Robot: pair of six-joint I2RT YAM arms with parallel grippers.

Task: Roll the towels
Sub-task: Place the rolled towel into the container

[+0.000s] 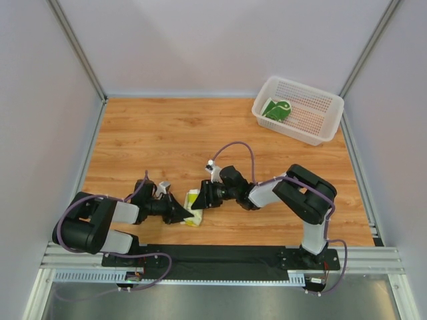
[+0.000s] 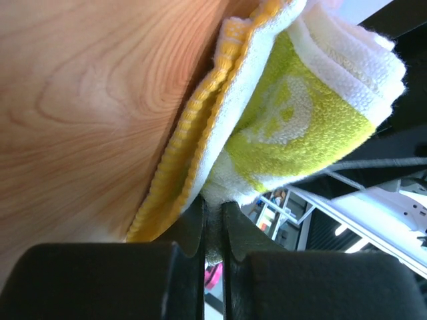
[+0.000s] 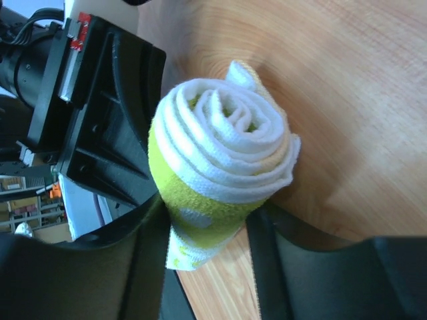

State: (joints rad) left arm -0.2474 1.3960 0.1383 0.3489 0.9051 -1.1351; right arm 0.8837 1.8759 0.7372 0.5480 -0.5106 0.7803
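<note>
The cream-yellow towel (image 1: 193, 199) with lime-green blobs lies near the table's front, between both grippers. In the right wrist view it is a tight spiral roll (image 3: 220, 143), and my right gripper (image 3: 207, 230) is closing around the roll, one finger on each side. My left gripper (image 2: 213, 217) is shut on a pinch of the same towel (image 2: 293, 113), at its loose edge. In the top view the left gripper (image 1: 184, 213) and the right gripper (image 1: 201, 196) meet at the towel. The dark green towel (image 1: 276, 109) lies in the basket.
The white perforated basket (image 1: 321, 135) stands at the back right corner of the wooden table (image 1: 147, 140). Grey walls close off the left, back and right sides. The arms' mounting rail (image 1: 220, 257) runs along the near edge.
</note>
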